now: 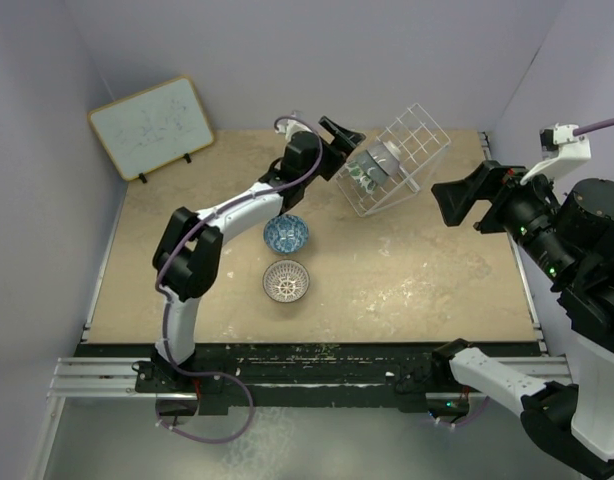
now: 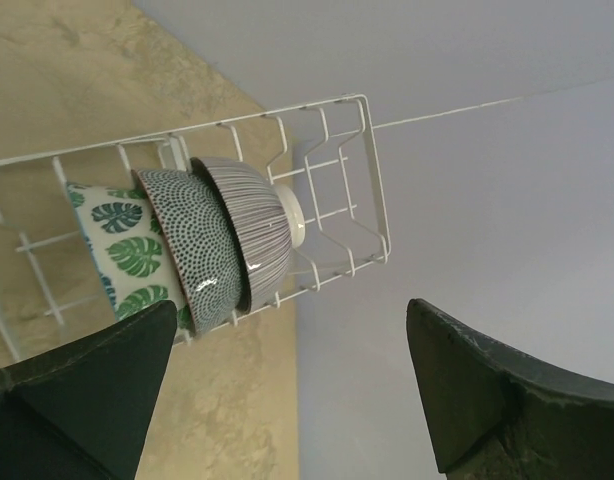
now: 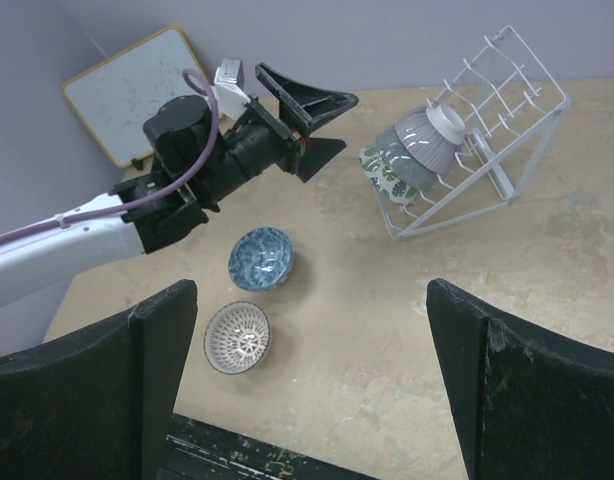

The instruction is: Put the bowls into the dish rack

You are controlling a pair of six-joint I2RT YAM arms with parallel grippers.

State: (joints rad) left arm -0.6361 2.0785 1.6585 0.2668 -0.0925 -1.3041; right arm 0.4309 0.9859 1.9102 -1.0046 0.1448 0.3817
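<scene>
Seemingly partway: shows three bowls [image 2: 192,245] nested on edge in the tilted dish rack [image 1: 412,140], upper centre, leaning together so as not to roll; shows blue bowl [image 1: 286,233] and lattice bowl [image 1: 286,281] upright on the table [image 1: 417,270] mid-frame, awaiting loading; has left gripper [image 1: 345,143] spread, empty, just beside the rack, right gripper [image 1: 445,205] likewise splayed at right edge

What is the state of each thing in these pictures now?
dish rack: tilted, three bowls inside
green leaf bowl: in rack, on edge
dotted bowl: in rack, on edge
striped bowl: in rack, on edge
blue bowl: on table, upright, empty
lattice bowl: on table, upright, empty
left gripper: open, empty
right gripper: open, empty
</scene>
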